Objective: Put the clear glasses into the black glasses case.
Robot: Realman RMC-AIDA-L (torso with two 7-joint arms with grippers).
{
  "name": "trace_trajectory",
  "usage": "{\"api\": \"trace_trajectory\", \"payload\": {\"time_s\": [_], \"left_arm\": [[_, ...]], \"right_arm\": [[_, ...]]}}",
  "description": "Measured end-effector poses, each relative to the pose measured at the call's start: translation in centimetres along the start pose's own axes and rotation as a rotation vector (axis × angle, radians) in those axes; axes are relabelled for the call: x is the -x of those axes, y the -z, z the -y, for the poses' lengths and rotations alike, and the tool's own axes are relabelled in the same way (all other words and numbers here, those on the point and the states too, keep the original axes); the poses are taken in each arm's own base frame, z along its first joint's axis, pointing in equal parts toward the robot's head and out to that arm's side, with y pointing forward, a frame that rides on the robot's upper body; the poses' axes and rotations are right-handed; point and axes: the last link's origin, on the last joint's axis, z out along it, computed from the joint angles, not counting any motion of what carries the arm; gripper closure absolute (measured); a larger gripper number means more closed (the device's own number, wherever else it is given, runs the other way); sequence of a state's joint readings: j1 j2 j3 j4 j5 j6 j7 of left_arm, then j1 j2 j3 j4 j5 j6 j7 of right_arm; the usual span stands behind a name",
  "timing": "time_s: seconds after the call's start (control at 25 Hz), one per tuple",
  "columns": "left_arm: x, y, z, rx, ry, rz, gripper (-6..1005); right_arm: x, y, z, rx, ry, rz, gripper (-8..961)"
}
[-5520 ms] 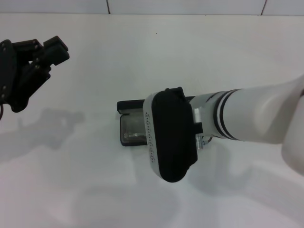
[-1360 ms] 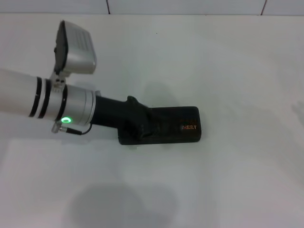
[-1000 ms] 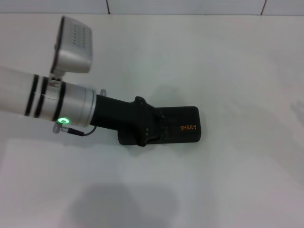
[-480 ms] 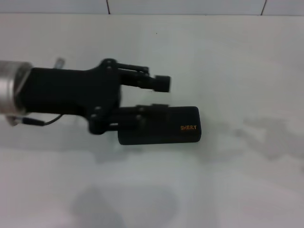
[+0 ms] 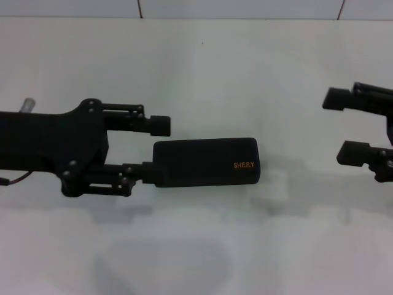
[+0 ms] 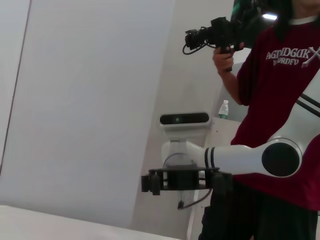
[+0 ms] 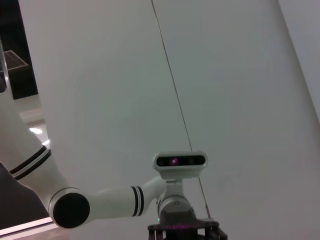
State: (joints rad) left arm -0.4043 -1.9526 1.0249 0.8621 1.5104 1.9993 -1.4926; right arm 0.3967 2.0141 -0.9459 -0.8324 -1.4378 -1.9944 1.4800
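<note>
On the white table (image 5: 196, 74) lies the black glasses case (image 5: 206, 162), lid closed, between two spread-fingered claws: left claw (image 5: 158, 146), right claw (image 5: 336, 125).

Shut case, cropped arms

The flat black rectangular glasses case (image 5: 206, 162) lies lid down, so nothing inside it can be seen, clear glasses included. At nine o'clock the left claw (image 5: 156, 147) has its arm cut by the picture's edge; its lower fingertip (image 5: 148, 173) meets the case's end, contact unclear. At three o'clock the right claw (image 5: 338, 126) is cropped behind its fingers.
</note>
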Motion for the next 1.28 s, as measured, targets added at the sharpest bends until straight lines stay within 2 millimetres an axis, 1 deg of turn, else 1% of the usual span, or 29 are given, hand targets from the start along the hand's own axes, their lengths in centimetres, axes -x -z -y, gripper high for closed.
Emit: {"api": "trace_trajectory", "payload": {"time_s": [0.08,0.32,0.76,1.08,1.16,1.28], "left_arm": [[0.2,0.1,-0.1,-0.003,0.001,0.0,349],[0.2,0.2,-0.3,-0.001,0.001,0.0,350],[0.3,0.3,-0.5,0.005,0.004,0.0,350],[0.6,0.6,-0.6,-0.001,0.01,0.01,349],[0.8,0.6,-0.6,-0.004,0.008,0.011,350],[1.1,0.9,-0.6,-0.012,0.004,0.004,350]], "right_arm": [[0.1,-0.2,0.1,0.007,-0.001,-0.002,233],[-0.1,-1.0,0.3,0.029,-0.009,-0.02,66],[-0.4,-1.6,0.5,0.033,-0.02,-0.041,74],[-0.8,-2.5,0.9,0.043,-0.026,-0.062,74],[-1.0,-3.1,1.2,0.04,-0.024,-0.078,74],[-1.9,-4.8,2.0,0.038,-0.013,-0.129,74]]}}
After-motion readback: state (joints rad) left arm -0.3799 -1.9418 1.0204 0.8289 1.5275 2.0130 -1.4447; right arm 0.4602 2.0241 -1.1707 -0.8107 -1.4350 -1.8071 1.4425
